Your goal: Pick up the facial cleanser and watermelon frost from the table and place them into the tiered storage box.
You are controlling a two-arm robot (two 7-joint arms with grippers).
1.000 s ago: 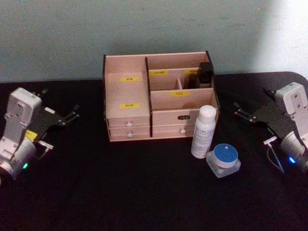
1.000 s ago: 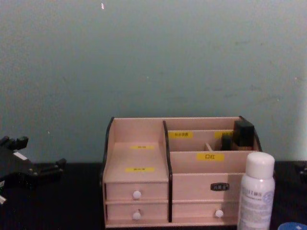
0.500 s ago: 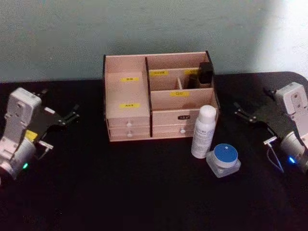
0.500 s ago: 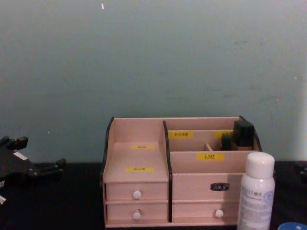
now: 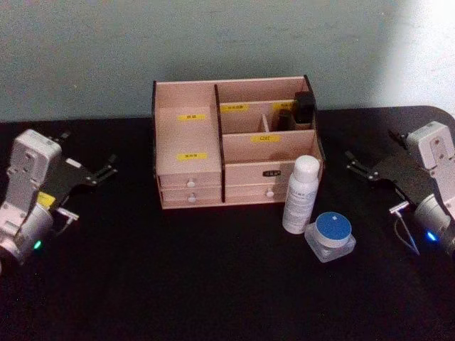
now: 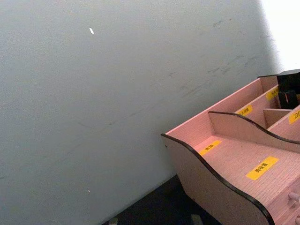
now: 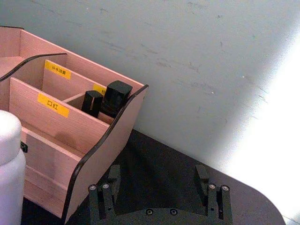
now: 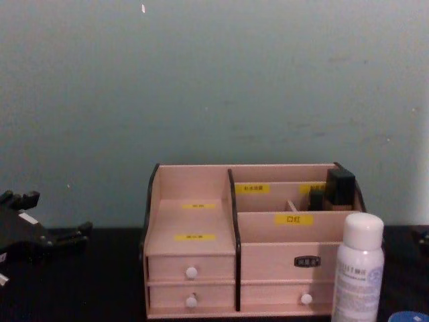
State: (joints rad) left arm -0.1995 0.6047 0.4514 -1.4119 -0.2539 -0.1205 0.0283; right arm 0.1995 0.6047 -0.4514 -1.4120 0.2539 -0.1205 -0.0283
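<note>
The box (image 5: 249,172), pale wood with dark edge trim, stepped open compartments with yellow labels and three shut drawers with white knobs, stands upright at the back middle of the black table (image 5: 178,277). A white bottle (image 5: 300,195) with a rounded cap stands upright just in front of the box's right front corner. A squat clear jar (image 5: 331,236) with a blue lid sits just beside the bottle, nearer the robot and further right.

blue-lidded jar (image 8: 407,316) cut off, yellow labels (image 5: 190,155) unreadable
</note>
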